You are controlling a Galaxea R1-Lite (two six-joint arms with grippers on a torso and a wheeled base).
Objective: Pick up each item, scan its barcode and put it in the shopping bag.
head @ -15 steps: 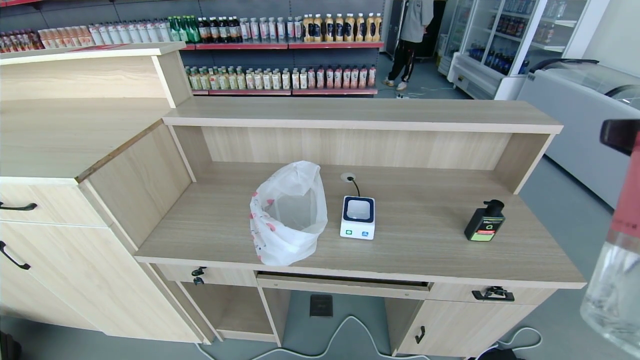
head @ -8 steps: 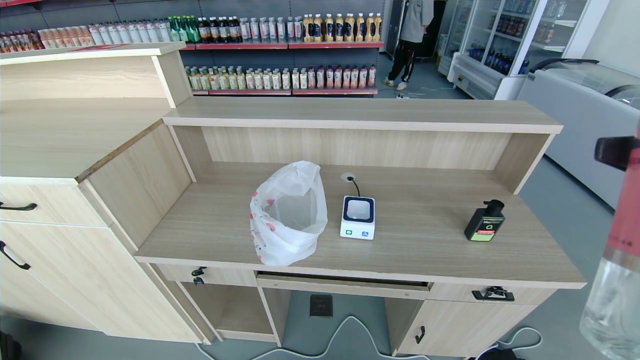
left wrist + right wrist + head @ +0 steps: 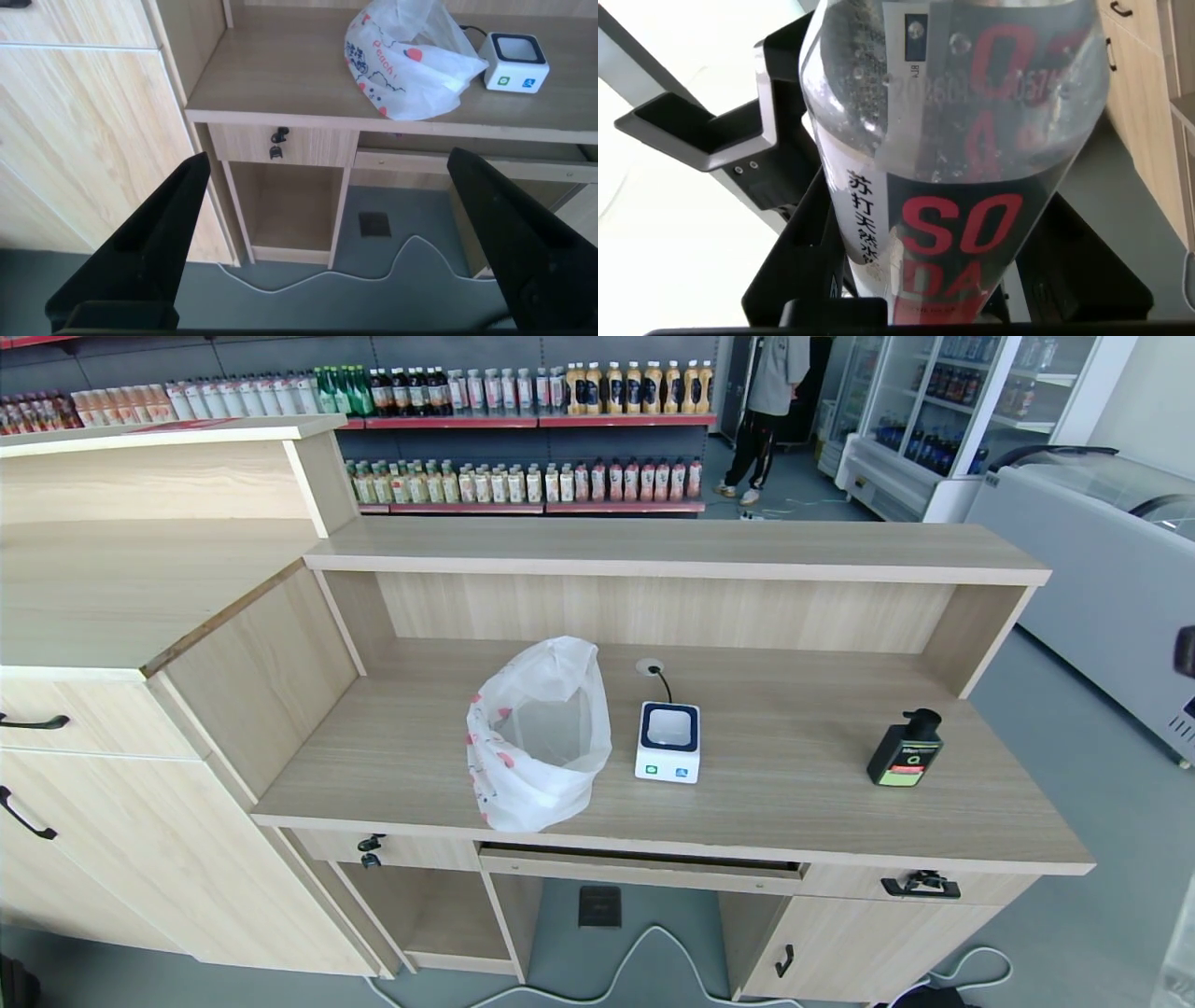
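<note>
Shop counter [image 3: 794, 812]: shopping bag [image 3: 537, 737] beside scanner [image 3: 668, 741] mid-counter; left claw [image 3: 329, 161] gapes apart, right claw [image 3: 934, 280] clamps soda bottle [image 3: 952, 140].

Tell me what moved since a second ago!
The soda bottle, gripped in the right pincer, swung down and to the right, almost off the right edge of the head view. Nothing was grabbed or let go. The shopping bag, scanner and black pump bottle stayed put on the counter.
</note>
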